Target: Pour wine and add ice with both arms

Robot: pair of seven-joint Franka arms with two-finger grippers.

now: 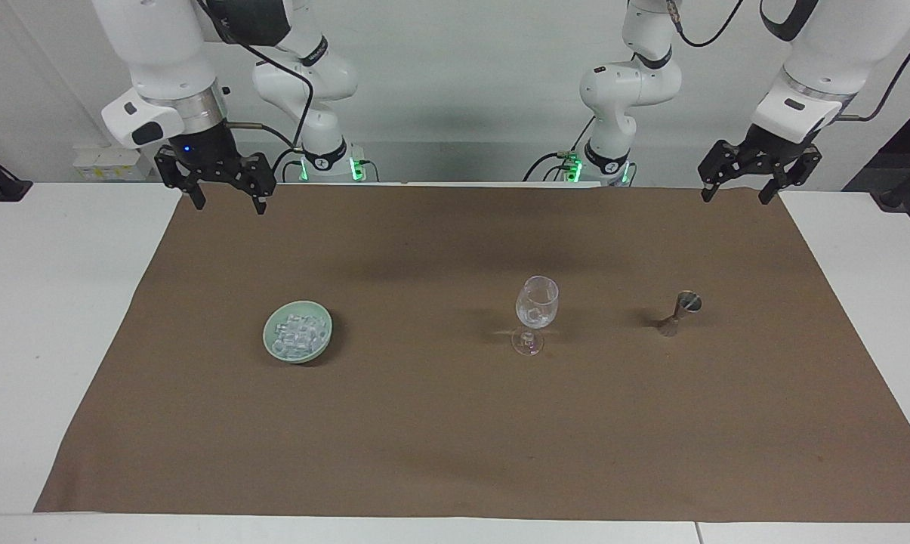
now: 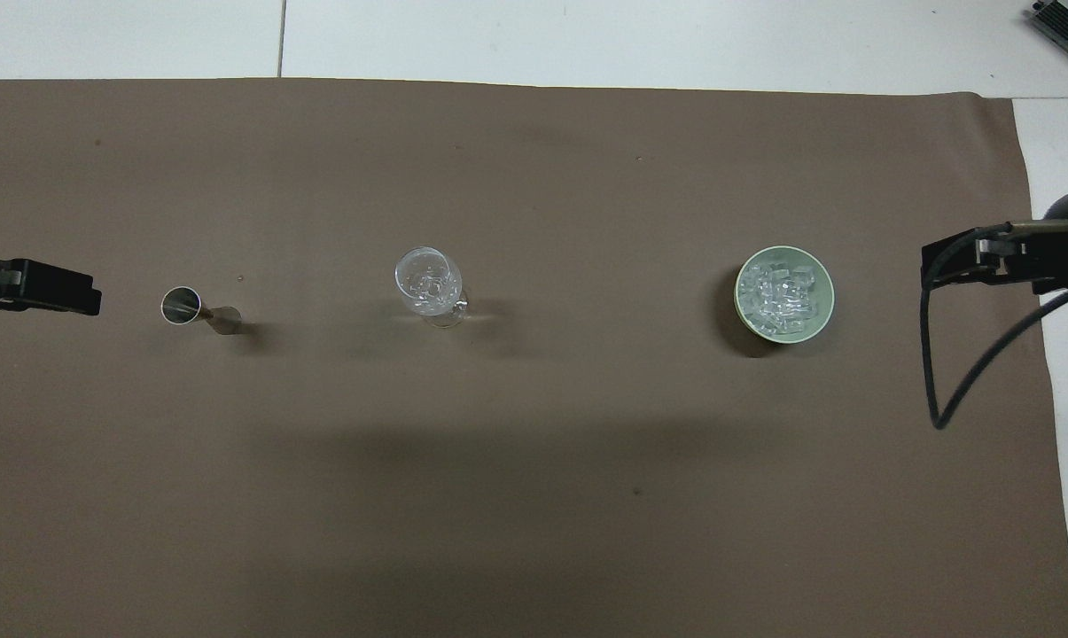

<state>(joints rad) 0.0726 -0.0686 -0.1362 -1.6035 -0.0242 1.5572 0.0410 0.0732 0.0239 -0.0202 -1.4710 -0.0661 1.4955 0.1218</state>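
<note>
Judging reach: ice (image 1: 297,333) sits at your right gripper (image 1: 224,193) end; left gripper (image 1: 749,185) waits. Both jaws wide, empty.

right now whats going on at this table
Nothing is being handled. Both arms are raised at the robots' edge of the cloth, the right gripper and left gripper open and empty. In a row on the cloth stand a green bowl of ice, a wine glass with ice in it, and a metal jigger.
</note>
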